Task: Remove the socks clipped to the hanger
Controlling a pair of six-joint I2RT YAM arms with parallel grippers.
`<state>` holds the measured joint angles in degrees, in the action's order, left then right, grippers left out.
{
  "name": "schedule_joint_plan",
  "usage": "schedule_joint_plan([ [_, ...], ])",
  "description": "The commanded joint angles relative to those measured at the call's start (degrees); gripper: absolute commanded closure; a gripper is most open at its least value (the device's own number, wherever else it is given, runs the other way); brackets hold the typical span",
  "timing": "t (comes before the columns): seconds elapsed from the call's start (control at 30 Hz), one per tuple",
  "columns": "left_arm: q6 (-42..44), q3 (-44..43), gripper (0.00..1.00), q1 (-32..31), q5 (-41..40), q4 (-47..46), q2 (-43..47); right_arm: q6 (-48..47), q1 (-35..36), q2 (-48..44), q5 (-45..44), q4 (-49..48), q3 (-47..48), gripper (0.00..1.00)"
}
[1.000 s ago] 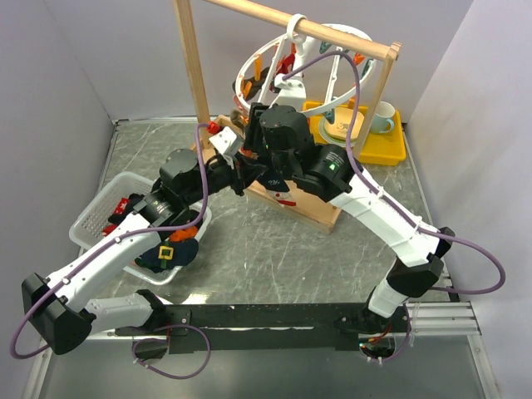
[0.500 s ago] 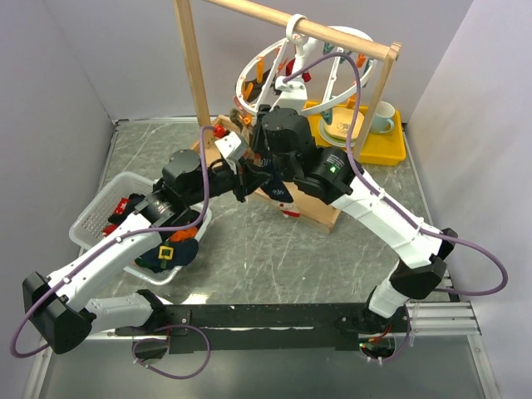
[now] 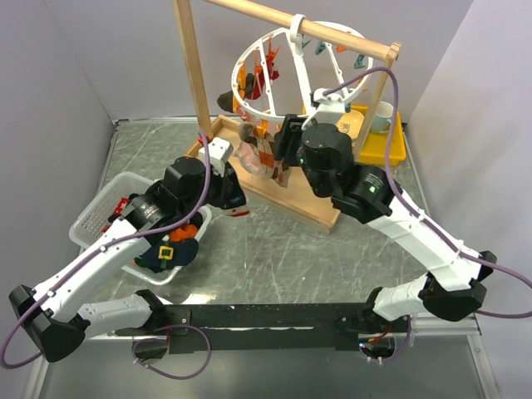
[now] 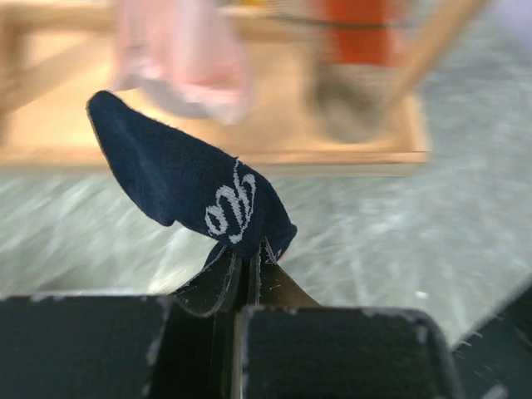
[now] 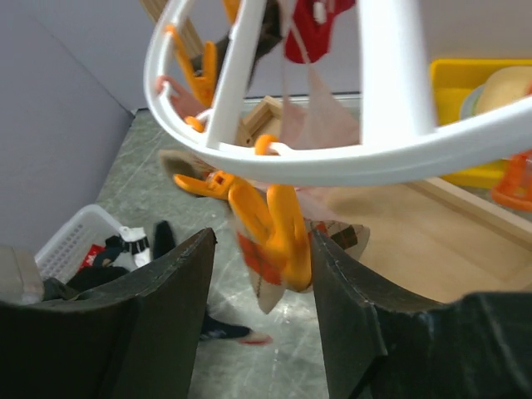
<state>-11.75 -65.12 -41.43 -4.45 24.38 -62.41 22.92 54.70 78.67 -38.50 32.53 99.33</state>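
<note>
White basket [image 3: 90,219] on the desk [image 3: 274,249] holding dark and red socks [image 3: 170,254], left hand [image 4: 247,259] clenched on a navy sock [image 4: 187,187], right hand [image 5: 262,249] released astride an orange clip [image 5: 283,229] of the hanger [image 5: 332,162], pink sock [image 5: 320,112] clipped there, yellow tray [image 3: 391,150] with cup [image 3: 383,117] beyond.

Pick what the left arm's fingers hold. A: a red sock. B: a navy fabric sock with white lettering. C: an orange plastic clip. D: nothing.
B: in the left wrist view the left fingers are shut on the navy fabric sock with white lettering.
</note>
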Motion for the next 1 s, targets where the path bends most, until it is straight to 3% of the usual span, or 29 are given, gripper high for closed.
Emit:
schedule_joint_plan([
  [0.0,-1.87,-4.31,0.99,0.3,-16.45,8.92,1.59,0.02,-1.52,-3.79,-0.44,0.16,-1.94,0.37],
  [0.2,-4.86,-1.85,0.99,4.76,-33.75,12.35,5.45,0.02,-4.59,-7.65,2.55,0.86,-4.67,0.23],
  [0.33,-4.6,-0.97,0.99,11.36,-38.17,13.68,8.35,-0.06,-6.44,-10.2,5.01,0.69,-7.04,0.21],
  [0.43,-1.97,2.71,0.99,12.69,-48.76,11.84,10.11,-0.07,-7.23,-11.61,6.68,0.51,-8.53,0.21],
  [0.57,0.06,8.6,0.97,13.57,-54.53,8.32,11.43,0.11,-8.11,-13.19,8.79,0.43,-10.38,0.21],
  [0.6,-0.72,8.52,0.86,14.0,-54.0,8.49,11.35,0.02,-8.03,-13.98,9.58,0.08,-11.25,0.21],
  [0.63,-1.52,8.26,0.65,14.18,-51.48,9.1,11.17,-0.06,-8.11,-14.42,10.02,-0.1,-11.7,0.21],
  [0.67,-2.31,6.69,0.22,14.36,-49.1,10.58,10.48,0.02,-8.11,-14.86,10.29,-0.28,-12.05,0.21],
  [0.7,-3.01,5.63,0.12,14.27,-47.25,11.47,9.95,0.11,-8.11,-15.65,10.98,-0.54,-12.75,0.2],
  [0.77,-4.16,2.13,0.02,14.18,-40.95,12.35,8.89,-0.06,-8.11,-16.44,11.6,-0.63,-13.46,0.19],
  [0.83,-3.99,0.36,0.02,14.27,-35.4,11.66,8.97,-0.15,-8.2,-17.59,12.22,-1.15,-14.51,0.19],
  [0.97,-2.49,-1.58,0.03,14.18,-16.0,6.39,11.34,-0.24,-8.29,-19.61,13.89,-2.21,-16.62,0.17],
])
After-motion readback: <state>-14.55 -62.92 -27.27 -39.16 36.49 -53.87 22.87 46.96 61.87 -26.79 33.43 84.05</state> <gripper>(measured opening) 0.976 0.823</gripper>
